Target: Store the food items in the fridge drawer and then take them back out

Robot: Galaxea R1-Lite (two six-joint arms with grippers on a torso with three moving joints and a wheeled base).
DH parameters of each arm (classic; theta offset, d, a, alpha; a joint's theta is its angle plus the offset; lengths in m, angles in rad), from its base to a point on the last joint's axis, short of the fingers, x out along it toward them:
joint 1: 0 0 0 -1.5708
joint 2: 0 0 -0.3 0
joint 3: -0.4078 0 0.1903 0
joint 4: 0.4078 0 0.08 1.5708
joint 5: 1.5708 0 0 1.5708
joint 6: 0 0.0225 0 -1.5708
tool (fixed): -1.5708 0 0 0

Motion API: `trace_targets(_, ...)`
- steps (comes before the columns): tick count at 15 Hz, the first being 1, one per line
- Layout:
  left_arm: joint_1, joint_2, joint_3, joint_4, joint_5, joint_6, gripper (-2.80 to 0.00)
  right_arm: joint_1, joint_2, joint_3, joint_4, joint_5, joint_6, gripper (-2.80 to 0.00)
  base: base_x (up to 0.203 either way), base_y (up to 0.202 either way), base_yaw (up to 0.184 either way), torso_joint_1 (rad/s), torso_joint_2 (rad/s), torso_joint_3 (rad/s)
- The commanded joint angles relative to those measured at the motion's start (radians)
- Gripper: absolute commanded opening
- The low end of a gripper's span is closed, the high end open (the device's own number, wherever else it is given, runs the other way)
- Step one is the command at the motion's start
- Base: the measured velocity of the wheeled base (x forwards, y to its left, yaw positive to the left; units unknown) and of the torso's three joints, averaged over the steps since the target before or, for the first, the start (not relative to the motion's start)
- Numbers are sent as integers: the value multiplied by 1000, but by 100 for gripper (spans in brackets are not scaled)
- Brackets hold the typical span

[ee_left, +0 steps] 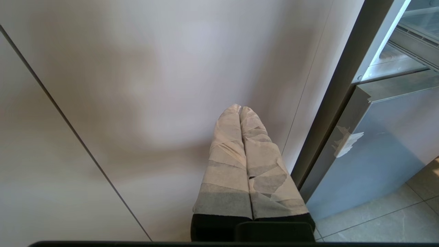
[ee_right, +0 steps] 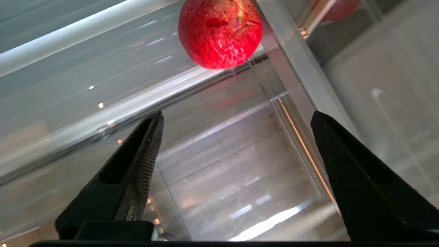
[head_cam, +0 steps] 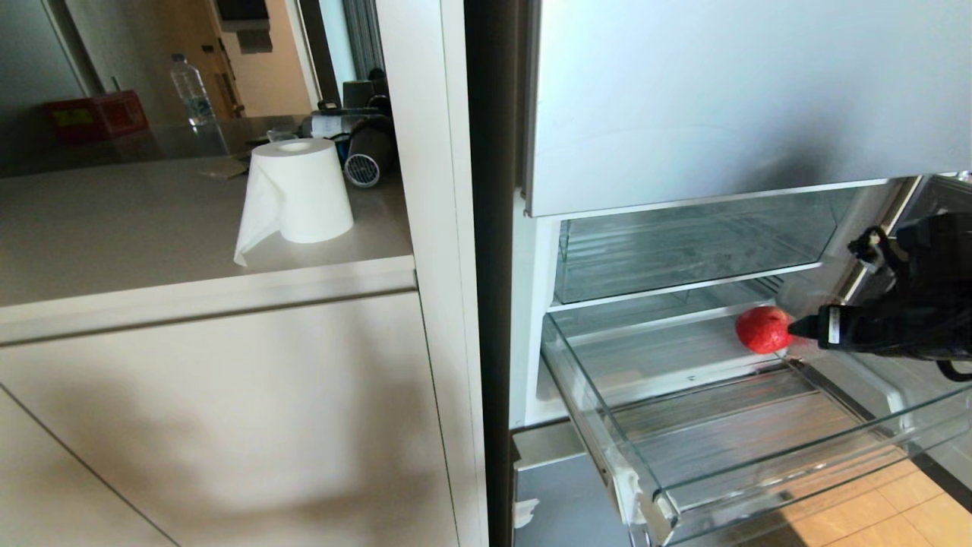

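- I am looking at the fridge drawer (head_cam: 607, 448), which is standing pulled out below the silver upper panel (head_cam: 729, 99), with torn white tape at its front corner.
- One red food item (head_cam: 763, 330) is sitting inside the drawer, far back on its right side, close to the clear side wall; in the right wrist view the same fruit (ee_right: 220, 32) is lying on the ribbed clear bottom next to that wall.
- My right gripper (head_cam: 797, 328) is reaching in from the right, its tip showing just beside the fruit; its fingers (ee_right: 137, 161) are spread wide apart with nothing between them, released, and the fruit is lying ahead of them, apart from both tips.
- My left gripper (ee_left: 241, 109) is hanging in front of the pale cabinet door (ee_left: 154, 85) beside the fridge, its tape-wrapped fingers pressed together, clenched on nothing.
- A paper roll (head_cam: 296, 194) is standing on the counter (head_cam: 114, 235) to the left.
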Motion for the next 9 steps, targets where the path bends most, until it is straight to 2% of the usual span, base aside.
trace_targets(1,0,0,0,0,0,-1,-280,0,97,-52,-1,-1,3,0,0,0,0,0,0,0)
trace_targets(6,0,0,0,0,0,-1,-280,1,225,-197,-2,-1,15,0,0,0,0,0,0,0)
trace_targets(9,0,0,0,0,0,-1,-280,5,275,-240,-2,-2,18,0,0,0,0,0,0,0)
